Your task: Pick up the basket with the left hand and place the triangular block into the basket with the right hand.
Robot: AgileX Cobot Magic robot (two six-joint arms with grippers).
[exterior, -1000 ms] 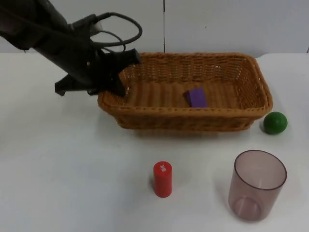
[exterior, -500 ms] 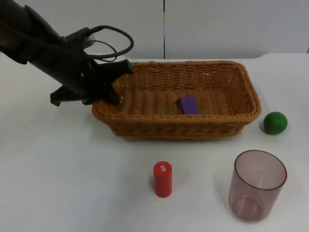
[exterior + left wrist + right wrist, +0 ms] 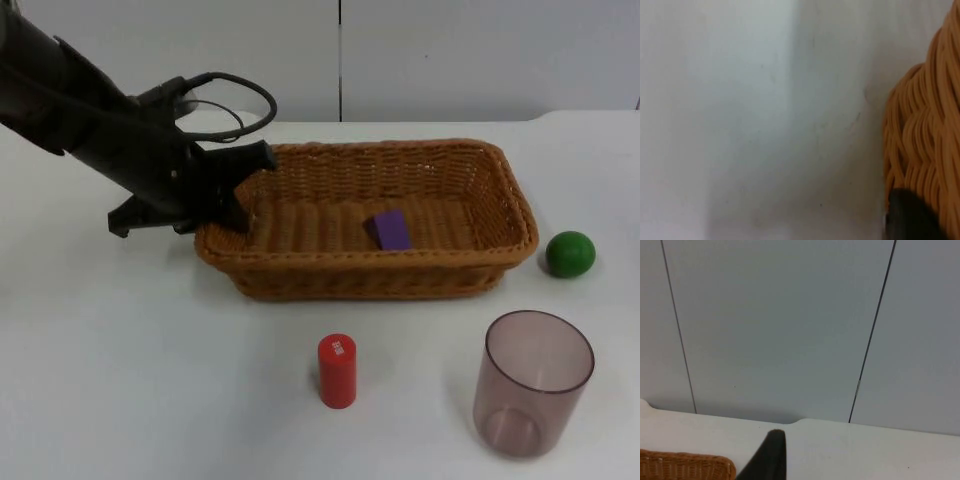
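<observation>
A brown wicker basket [image 3: 370, 275] stands in the middle of the table, and a purple triangular block [image 3: 388, 229] lies inside it, right of centre. My left gripper [image 3: 232, 205] is shut on the rim at the basket's left end. In the left wrist view the woven rim [image 3: 925, 140] sits close against the gripper. My right gripper [image 3: 771, 455] waits facing the grey partition wall, with a corner of the basket [image 3: 685, 466] beside it.
A green ball [image 3: 570, 254] lies just right of the basket. A red cylinder [image 3: 337, 370] stands in front of the basket, and a translucent cup [image 3: 535, 380] stands at the front right. The partition wall [image 3: 450, 50] closes the back.
The basket, held by my left gripper, has shifted toward the front of the table and a little left. The purple block has moved along inside it.
</observation>
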